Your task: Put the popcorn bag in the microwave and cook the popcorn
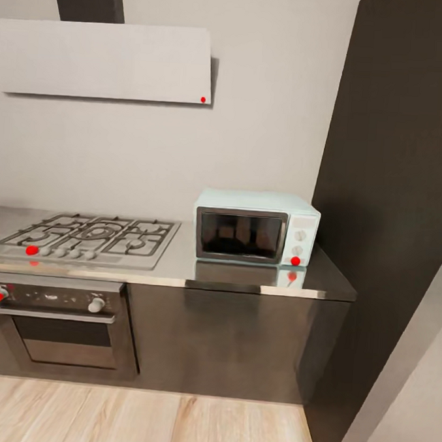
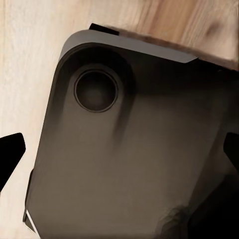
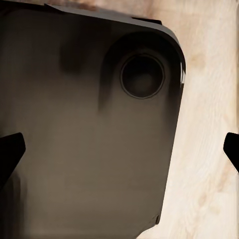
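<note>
While the robot faces the kitchen run, each line reads the scene.
Microwave: door closed, at the right end of the counter, beside the hob; reachable from the front.
Popcorn bag: no sack visible on the counter; I cannot tell where it lies.
Left gripper: fingertips wide apart, empty, hanging over the robot's dark base.
Right gripper: likewise spread, empty, parked for travel, I judge.

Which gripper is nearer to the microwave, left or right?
Right, probably. The left gripper and right gripper both point down at the robot's dark base, far from the microwave, which stands right of centre on the countertop.
</note>
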You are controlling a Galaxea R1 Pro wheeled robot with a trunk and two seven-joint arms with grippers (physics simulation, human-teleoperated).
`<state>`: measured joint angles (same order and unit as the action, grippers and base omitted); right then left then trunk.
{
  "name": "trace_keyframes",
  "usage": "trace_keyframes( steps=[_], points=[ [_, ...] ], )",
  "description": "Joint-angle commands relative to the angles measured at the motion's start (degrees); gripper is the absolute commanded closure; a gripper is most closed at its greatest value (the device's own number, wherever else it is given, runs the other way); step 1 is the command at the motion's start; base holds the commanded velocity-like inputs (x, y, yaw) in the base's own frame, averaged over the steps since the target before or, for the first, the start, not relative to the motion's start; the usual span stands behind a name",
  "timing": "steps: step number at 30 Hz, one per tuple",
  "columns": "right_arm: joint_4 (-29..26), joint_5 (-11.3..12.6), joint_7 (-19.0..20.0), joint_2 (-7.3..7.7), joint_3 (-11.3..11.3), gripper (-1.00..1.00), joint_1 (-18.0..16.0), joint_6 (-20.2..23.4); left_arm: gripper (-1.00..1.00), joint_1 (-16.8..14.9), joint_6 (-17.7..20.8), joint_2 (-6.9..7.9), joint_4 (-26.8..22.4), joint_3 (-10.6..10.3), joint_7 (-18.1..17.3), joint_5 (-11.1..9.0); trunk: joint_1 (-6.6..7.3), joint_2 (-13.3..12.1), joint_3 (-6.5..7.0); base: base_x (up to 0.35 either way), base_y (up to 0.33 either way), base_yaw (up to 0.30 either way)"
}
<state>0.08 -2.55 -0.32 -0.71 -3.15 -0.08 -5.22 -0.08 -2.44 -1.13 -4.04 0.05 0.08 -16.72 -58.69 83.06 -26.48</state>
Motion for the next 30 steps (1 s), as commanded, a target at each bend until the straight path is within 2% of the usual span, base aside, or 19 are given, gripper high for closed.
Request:
trace_keyframes(
  steps=[1, 18, 21, 23, 26, 30],
  points=[
    [0.01, -0.26, -0.03, 0.00, -0.27, -1.00, -0.01, -0.15, -1.00, -0.01, -0.16, -0.01, 0.00, -0.08, 0.01, -0.29, -0.03, 0.02, -0.04, 0.322, 0.000, 0.000],
    [0.01, -0.26, -0.03, 0.00, -0.27, -1.00, -0.01, -0.15, -1.00, -0.01, -0.20, -0.09, 0.00, -0.23, 0.01, -0.23, -0.03, 0.02, -0.04, 0.322, 0.071, 0.000],
    [-0.97, 0.24, 0.44, -0.05, 0.70, -1.00, -1.00, 0.83, -1.00, -0.01, -0.23, 0.01, -0.16, -0.30, -0.08, -0.12, -0.03, 0.02, -0.04, 0.000, 0.000, 0.000],
    [-1.62, 0.29, 0.31, -0.12, 0.43, -1.00, -1.66, 1.47, -1.00, -0.01, -0.26, 0.05, -0.07, -0.52, -0.13, -0.09, -0.03, 0.02, -0.04, 0.000, 0.000, 0.000],
    [-0.63, 0.27, 0.24, 0.34, -0.52, -1.00, -0.66, 0.48, -1.00, -0.01, -0.28, 0.05, -0.01, -0.60, -0.16, -0.17, -0.03, 0.02, -0.04, 0.000, 0.000, 0.000],
    [0.67, 0.27, 0.23, 0.43, -0.59, -1.00, 0.65, -0.80, -1.00, -0.01, -0.29, -0.06, -0.05, -0.17, 0.17, -0.54, -0.03, 0.02, -0.04, -0.148, 0.000, 0.000]
  ],
)
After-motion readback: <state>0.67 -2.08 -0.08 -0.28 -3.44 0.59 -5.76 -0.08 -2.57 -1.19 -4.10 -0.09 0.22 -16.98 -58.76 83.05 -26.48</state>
